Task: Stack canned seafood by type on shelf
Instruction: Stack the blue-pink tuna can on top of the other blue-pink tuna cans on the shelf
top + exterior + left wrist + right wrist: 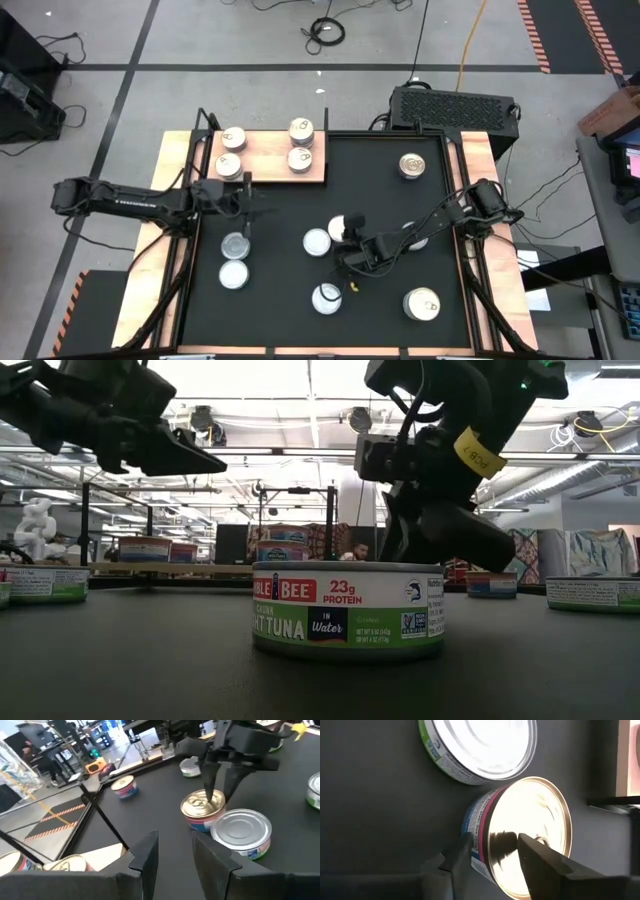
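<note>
High view: the right pincer (350, 232) hangs over a gold-lidded tin (340, 228) mid-mat, beside a silver tin (316, 241). Its fingers stand apart, one past the tin's wall and one over the lid, probably lining up a grasp; nothing is held yet. The left pincer (247, 196) waits near the shelf (270, 150), fingers apart and empty, likely keeping clear. Five tins already sit on the shelf, one stacked on another, apparently sorted by kind. In the low view the nearest tin (348, 609) reads "23g PROTEIN", "TUNA", "IN Water".
</note>
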Controlling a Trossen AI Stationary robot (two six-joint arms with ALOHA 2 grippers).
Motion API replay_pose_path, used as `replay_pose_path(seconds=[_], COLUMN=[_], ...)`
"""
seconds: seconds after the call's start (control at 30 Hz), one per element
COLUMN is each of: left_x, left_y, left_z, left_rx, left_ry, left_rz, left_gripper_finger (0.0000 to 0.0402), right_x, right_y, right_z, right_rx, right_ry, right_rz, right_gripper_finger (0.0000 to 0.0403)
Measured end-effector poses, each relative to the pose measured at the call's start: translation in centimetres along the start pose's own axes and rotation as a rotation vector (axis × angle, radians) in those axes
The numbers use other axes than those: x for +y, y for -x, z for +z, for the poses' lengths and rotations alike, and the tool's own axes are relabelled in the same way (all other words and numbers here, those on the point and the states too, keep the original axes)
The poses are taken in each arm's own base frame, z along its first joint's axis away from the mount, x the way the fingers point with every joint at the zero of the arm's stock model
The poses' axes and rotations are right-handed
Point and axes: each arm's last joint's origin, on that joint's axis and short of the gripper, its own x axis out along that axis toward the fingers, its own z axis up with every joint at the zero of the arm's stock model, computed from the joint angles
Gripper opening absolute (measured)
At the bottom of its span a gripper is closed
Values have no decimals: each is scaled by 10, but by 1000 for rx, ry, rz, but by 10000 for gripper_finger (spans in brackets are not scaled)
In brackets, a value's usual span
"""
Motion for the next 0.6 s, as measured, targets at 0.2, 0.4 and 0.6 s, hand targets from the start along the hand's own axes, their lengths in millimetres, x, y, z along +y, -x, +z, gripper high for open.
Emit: replay_pose_path(seconds=[0.2,0.4,0.6], left_x=[2,2,2], left_y=[0,0,0], left_z=[-1,-1,-1], left_rx=[9,9,9], left_ry=[12,21,22], left_rz=[10,10,10], left_gripper_finger=[123,123,123], right_x=[0,-1,-1], right_y=[0,2,1], right_z=[0,1,1], right_rx=[-2,-8,-15], right_ry=[0,-3,16], right_rz=[0,-5,-48], right_gripper_finger=[68,7,1])
